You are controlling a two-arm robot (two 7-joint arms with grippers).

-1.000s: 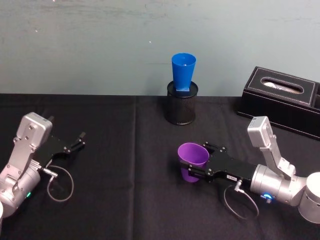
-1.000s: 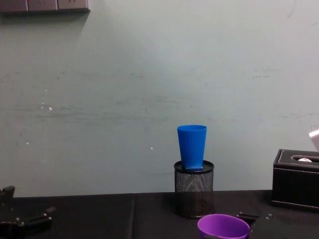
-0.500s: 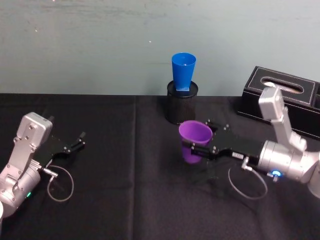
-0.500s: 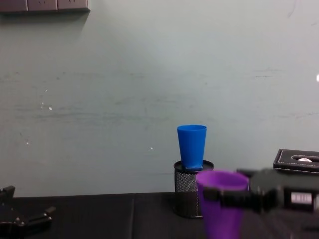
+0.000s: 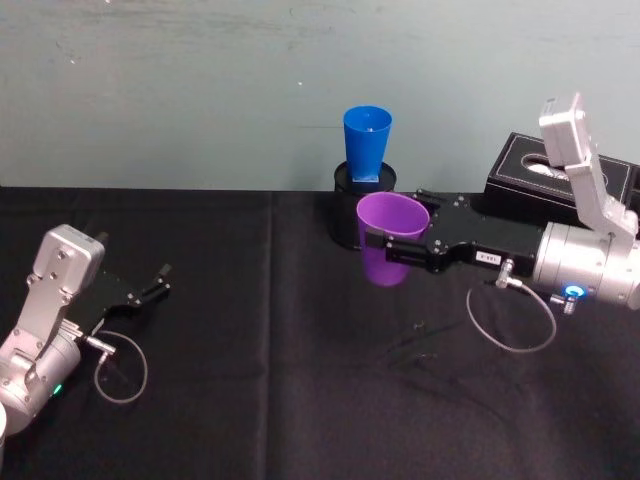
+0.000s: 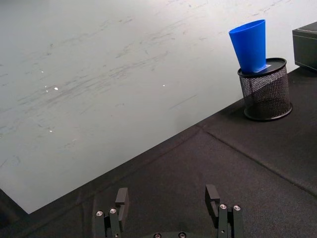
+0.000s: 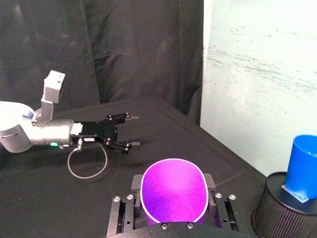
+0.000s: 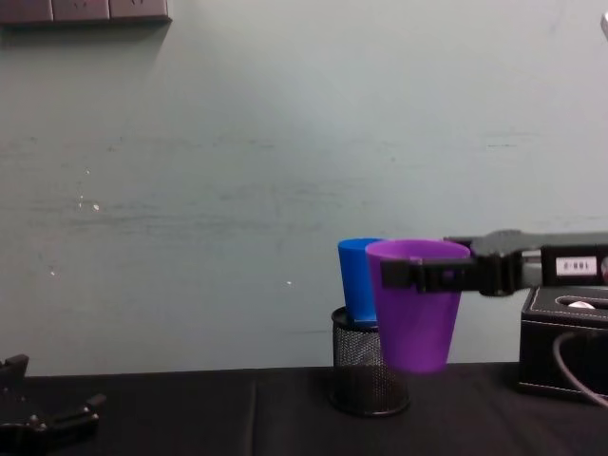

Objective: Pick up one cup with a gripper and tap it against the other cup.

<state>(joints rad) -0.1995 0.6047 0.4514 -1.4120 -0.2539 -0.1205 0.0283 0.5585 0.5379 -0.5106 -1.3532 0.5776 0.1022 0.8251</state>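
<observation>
My right gripper (image 5: 395, 238) is shut on the purple cup (image 5: 390, 240), holding it upright in the air above the black table. The blue cup (image 5: 367, 145) stands upright on top of a black mesh pen holder (image 5: 343, 212) by the wall. The purple cup (image 8: 415, 304) hangs at about the blue cup's (image 8: 352, 283) height, closer to me and a little to the right, with a gap between them. In the right wrist view the purple cup (image 7: 173, 191) sits between the fingers and the blue cup (image 7: 303, 166) is off to one side. My left gripper (image 5: 160, 280) rests open at the table's left.
A black tissue box (image 5: 560, 175) stands at the back right, just behind my right arm. The black cloth (image 5: 300, 380) covers the whole table. A grey wall (image 5: 200, 90) rises right behind the pen holder. A cable loop (image 5: 515, 325) hangs under the right wrist.
My right gripper has lifted the purple cup off the table and carried it almost straight up. The left arm has not moved.
</observation>
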